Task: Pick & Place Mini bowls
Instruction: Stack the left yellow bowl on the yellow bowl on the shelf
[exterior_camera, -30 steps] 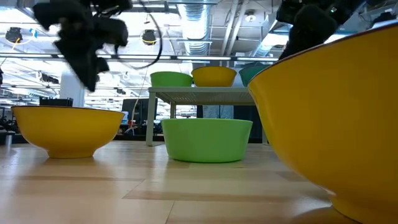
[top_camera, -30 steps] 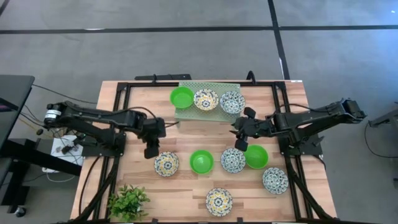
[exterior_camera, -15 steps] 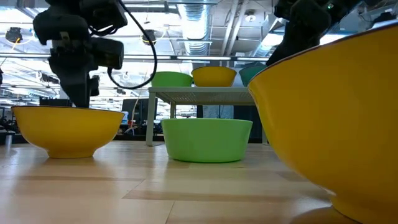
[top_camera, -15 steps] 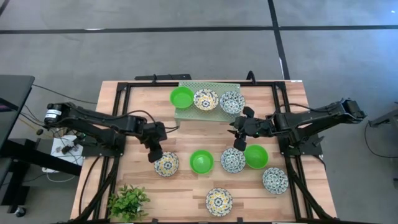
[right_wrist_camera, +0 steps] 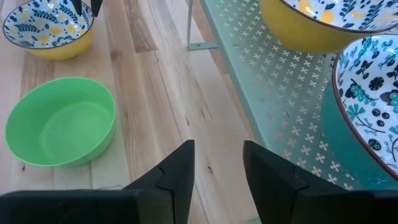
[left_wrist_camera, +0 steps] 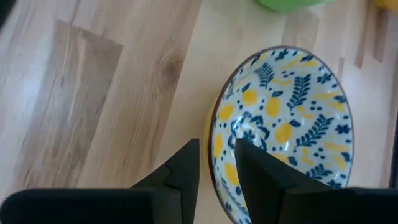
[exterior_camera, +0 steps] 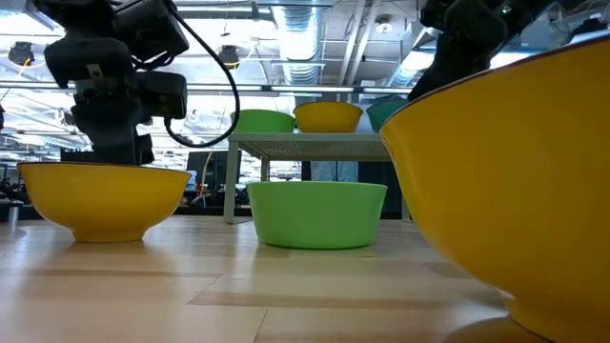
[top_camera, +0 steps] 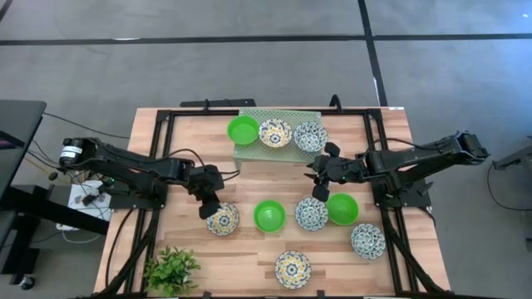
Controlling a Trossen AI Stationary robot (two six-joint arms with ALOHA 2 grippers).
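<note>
Three mini bowls sit on the pale green rack (top_camera: 278,148): a green one (top_camera: 243,129), a yellow-blue floral one (top_camera: 275,133) and a blue floral one (top_camera: 310,136). Several more stand on the table, among them a yellow-blue floral bowl (top_camera: 224,219) and a green bowl (top_camera: 269,215). My left gripper (top_camera: 208,208) (left_wrist_camera: 216,163) is low at that floral bowl's left rim and open. One finger stands inside the bowl and one outside. My right gripper (top_camera: 320,189) (right_wrist_camera: 217,163) hovers open between the rack and a blue floral bowl (top_camera: 312,213). My left gripper comes from above, pointing down, at the left rim (left_wrist_camera: 212,134) of the floral bowl, with one finger (left_wrist_camera: 255,171) inside and one (left_wrist_camera: 185,171) outside. Whether the fingers touch the rim I cannot tell. The bowl rests on the table.
A leafy plant (top_camera: 172,270) stands at the near left corner. More bowls: green (top_camera: 342,208), floral (top_camera: 367,241) and floral (top_camera: 293,269). Black frame rails run along the table's left, right and far sides. In the low view a big yellow bowl wall (exterior_camera: 515,181) fills the right side.
My left gripper has moved toward the table's near edge and the floral bowl and come down, until its fingers stand astride the bowl's left rim. The bowl has stayed in place.
</note>
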